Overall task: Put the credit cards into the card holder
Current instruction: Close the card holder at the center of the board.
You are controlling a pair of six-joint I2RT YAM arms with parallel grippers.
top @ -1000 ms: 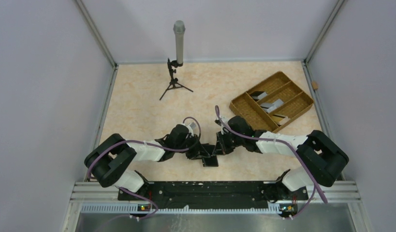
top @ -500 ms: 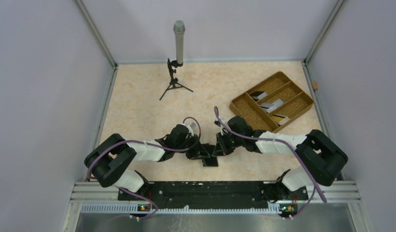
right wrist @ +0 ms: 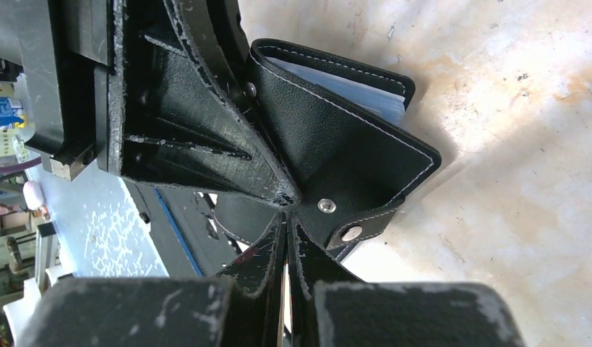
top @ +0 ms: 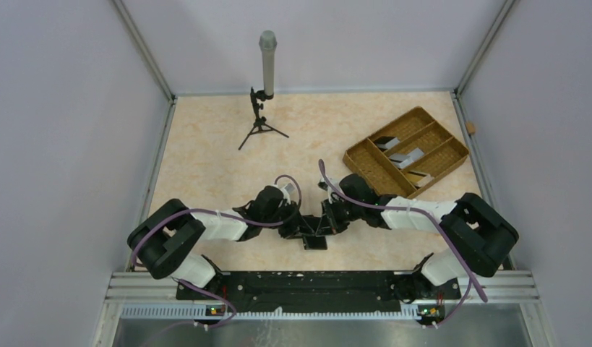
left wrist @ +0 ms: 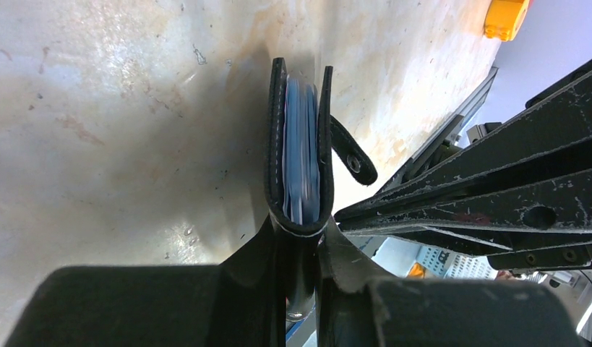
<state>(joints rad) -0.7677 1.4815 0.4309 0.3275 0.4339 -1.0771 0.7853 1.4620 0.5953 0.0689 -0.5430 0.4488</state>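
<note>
The card holder (left wrist: 301, 144), a black wallet with pale blue lining, stands folded nearly shut on the table, near the front edge in the top view (top: 314, 242). My left gripper (left wrist: 301, 230) is shut on its spine, one finger on each cover. Its clasp tab (left wrist: 354, 157) hangs loose at the right. My right gripper (right wrist: 289, 211) is shut with nothing between its fingers, and its tips touch the outer cover (right wrist: 350, 137) beside the snap stud (right wrist: 325, 206). Pale credit cards (top: 408, 155) lie in the tray. I cannot tell whether a card is inside the wallet.
A brown woven divided tray (top: 365, 160) sits at the back right. A microphone on a small tripod (top: 262, 108) stands at the back centre. Grey walls close in the table on three sides, and a small tan object (top: 470, 127) lies by the right wall.
My right gripper has edged slightly left, closer against the wallet. The left gripper and the wallet have stayed put.
</note>
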